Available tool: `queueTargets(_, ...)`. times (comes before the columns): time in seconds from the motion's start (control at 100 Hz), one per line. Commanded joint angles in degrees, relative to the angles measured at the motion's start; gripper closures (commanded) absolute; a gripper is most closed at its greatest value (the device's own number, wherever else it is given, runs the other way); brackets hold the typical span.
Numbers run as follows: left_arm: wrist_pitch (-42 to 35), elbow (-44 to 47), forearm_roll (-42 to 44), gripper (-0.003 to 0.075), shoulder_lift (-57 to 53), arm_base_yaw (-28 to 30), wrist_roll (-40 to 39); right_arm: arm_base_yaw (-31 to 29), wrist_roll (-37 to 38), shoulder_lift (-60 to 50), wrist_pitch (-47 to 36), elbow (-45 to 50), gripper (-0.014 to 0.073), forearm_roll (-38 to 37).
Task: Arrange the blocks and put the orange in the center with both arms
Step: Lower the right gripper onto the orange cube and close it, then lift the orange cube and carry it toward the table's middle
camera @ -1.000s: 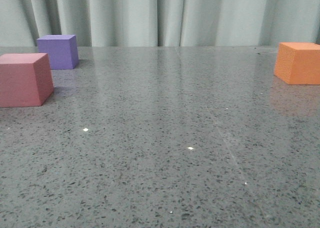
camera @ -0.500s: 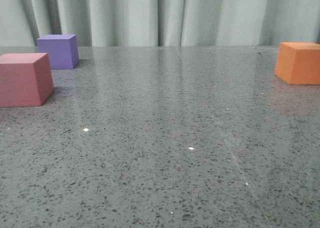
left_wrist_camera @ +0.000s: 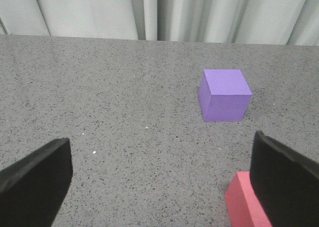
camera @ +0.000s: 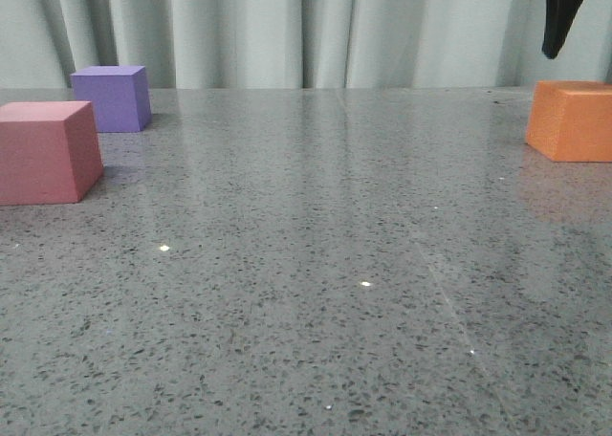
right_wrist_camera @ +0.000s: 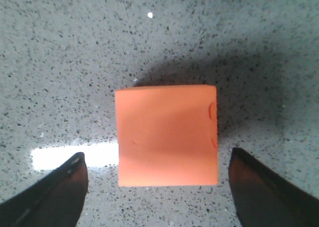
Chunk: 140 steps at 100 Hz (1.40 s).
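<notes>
- right gripper point(right_wrist_camera: 157, 187) is hovering over the orange block point(right_wrist_camera: 167, 135), fingers point(right_wrist_camera: 52, 192) spread wide, gripping nothing.
- left gripper point(left_wrist_camera: 159, 182) fingers are gaping too, facing the purple block point(left_wrist_camera: 225, 95) and pink block point(left_wrist_camera: 246, 203).
- orange block is sitting at the tabletop point(camera: 316, 264) far right.

The front view looks low and level across the table point(camera: 306, 293) toward the curtain point(camera: 287, 30). The right wrist view looks straight down, close, between its spread fingers point(right_wrist_camera: 47, 192). The left wrist view slants forward past its fingers point(left_wrist_camera: 35, 182), sharing the curtain.
</notes>
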Motion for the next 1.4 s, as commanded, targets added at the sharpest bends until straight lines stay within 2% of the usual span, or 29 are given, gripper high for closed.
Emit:
queueTargets(0.0, -4.11, -1.77, -0.78, 0.0029, -0.18, -0.01, -0.15, -0.15, -0.80, -1.68, -0.71, -2.02, 0.0013, 0.21)
queueTargets(0.7, -4.11, -1.77, -0.78, 0.0029, -0.18, -0.01, -0.15, -0.15, -0.80, 5.64, -1.36, -2.02, 0.0017, 0.21)
queueTargets(0.77, -4.11, -1.77, -0.78, 0.0029, -0.18, -0.01, -0.15, -0.15, -0.80, 5.64, -1.36, -2.02, 0.0067, 0.21)
queueTargets(0.92, -4.11, -1.77, -0.78, 0.0029, -0.18, -0.01, -0.15, -0.15, -0.80, 5.64, -1.31, -2.02, 0.0295, 0.21)
queueTargets(1.04, -4.11, -1.77, -0.78, 0.0029, -0.18, -0.01, -0.15, -0.15, -0.80, 5.64, -0.02, -2.02, 0.0407, 0.21)
queueTargets(1.16, -4.11, -1.77, -0.78, 0.0029, -0.18, -0.01, -0.15, -0.15, -0.80, 5.64, 0.85, -2.02, 0.0442, 0.21)
queueTargets(1.39, -4.11, -1.77, -0.78, 0.0029, -0.18, -0.01, -0.15, -0.15, -0.80, 5.59, 0.85, -2.02, 0.0444, 0.21)
